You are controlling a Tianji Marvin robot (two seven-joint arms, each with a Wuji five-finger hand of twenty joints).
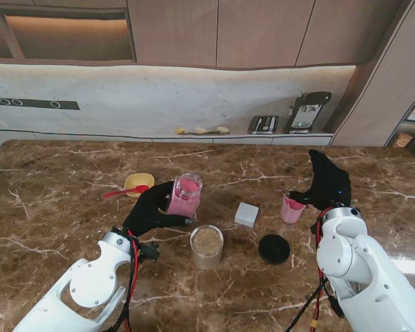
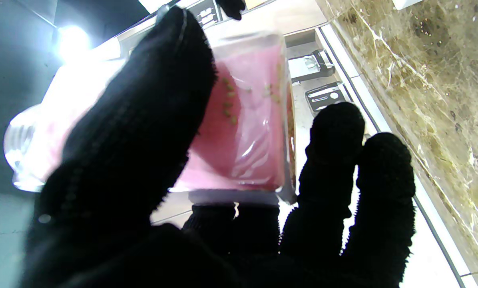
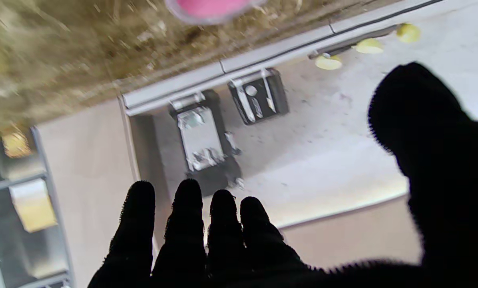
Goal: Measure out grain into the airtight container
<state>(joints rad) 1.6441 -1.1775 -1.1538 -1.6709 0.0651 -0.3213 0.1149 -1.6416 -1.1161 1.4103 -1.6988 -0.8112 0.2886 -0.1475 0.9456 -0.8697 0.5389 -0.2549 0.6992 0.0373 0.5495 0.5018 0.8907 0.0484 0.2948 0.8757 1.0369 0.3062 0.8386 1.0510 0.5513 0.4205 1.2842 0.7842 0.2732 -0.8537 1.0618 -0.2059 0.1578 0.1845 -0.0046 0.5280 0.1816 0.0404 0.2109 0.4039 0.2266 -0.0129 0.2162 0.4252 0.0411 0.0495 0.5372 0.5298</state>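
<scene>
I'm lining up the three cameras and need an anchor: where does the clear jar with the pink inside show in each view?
Stand view: the pink jar is left of centre, held in the left robot hand, beyond the grain container.
Left wrist view: the jar fills the centre, between the fingers.
Right wrist view: not in it.
Shared landmark: the black appliance on the back counter.

Pink cup (image 3: pixel 213 9) cut off, blurred

White block (image 1: pixel 247 214) beside black disc (image 1: pixel 274 249); yellow bowl (image 1: pixel 138 184) holds red spoon (image 1: pixel 124 191).
</scene>
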